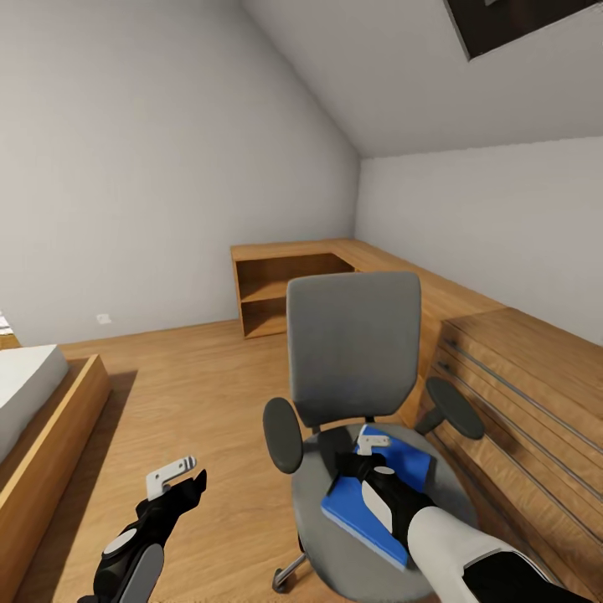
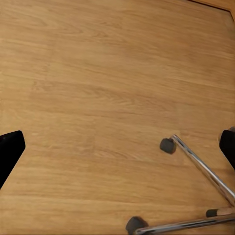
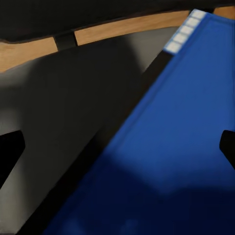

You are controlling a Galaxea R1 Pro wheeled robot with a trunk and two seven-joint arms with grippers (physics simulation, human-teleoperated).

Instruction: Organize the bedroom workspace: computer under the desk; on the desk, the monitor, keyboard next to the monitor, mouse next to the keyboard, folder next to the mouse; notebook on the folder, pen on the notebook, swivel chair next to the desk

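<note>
Facing a grey swivel chair [image 1: 353, 352] in an attic bedroom with a sloped ceiling, its backrest toward the far wall and black armrests out to both sides. Lying flat on the seat, a bright blue folder [image 1: 362, 511], partly covered by the right arm. Reaching down over the folder from the lower right, the right pincer [image 1: 368, 439], its pale fingertips near the folder's far edge; hard to tell in the head view how far apart they stand. Seen from the right wrist, dark finger tips at the two opposite edges of the frame, so spread wide, with the blue folder [image 3: 166, 147] close below and the grey seat beside it; contact cannot be told. Hanging low over the wooden floor [image 1: 193, 394] to the left of the chair, the left pincer [image 1: 172, 474], gripping nothing. Seen from the left wrist, fingers wide apart above bare floorboards, with chrome legs [image 2: 200, 166] and dark castors of the chair base nearby. Standing to the right, a light-wood chest [image 1: 528, 394] with bar handles; at far left, a bed [image 1: 33, 419] in a wooden frame; against the far wall, a low open shelf [image 1: 285, 293].
</note>
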